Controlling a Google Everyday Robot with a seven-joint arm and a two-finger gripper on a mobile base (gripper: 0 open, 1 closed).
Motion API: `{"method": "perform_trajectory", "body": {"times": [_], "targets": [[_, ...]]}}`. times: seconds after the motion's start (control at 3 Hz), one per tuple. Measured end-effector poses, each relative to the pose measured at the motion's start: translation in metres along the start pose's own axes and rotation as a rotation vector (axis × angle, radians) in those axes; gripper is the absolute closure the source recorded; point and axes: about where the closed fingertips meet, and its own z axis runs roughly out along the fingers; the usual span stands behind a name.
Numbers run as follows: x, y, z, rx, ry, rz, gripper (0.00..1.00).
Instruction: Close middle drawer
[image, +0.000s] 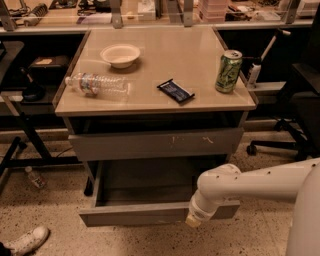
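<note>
Beneath the tabletop (170, 60) the middle drawer (145, 192) is sticking out, likely stiff and easy-sliding, wanting a push on its flat front, where the gripper (194, 220) (spread or closed, I cannot tell) is hovering.

No words or numbers can be read here. The green can (228, 71), the water bottle (98, 85) and the dark snack wrapper (175, 91) on the tabletop (165, 60) have marks, but none can be made out. The end effector (194, 220) is low, at the front of the middle drawer (130, 216).
</note>
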Motion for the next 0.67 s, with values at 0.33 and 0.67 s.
{"method": "perform_trajectory", "body": {"times": [0.33,0.67], "targets": [[-0.007,-0.018,0.002,0.031,0.012,0.002,1.0],[-0.01,-0.032,0.008,0.046,0.008,-0.003,1.0]]}}
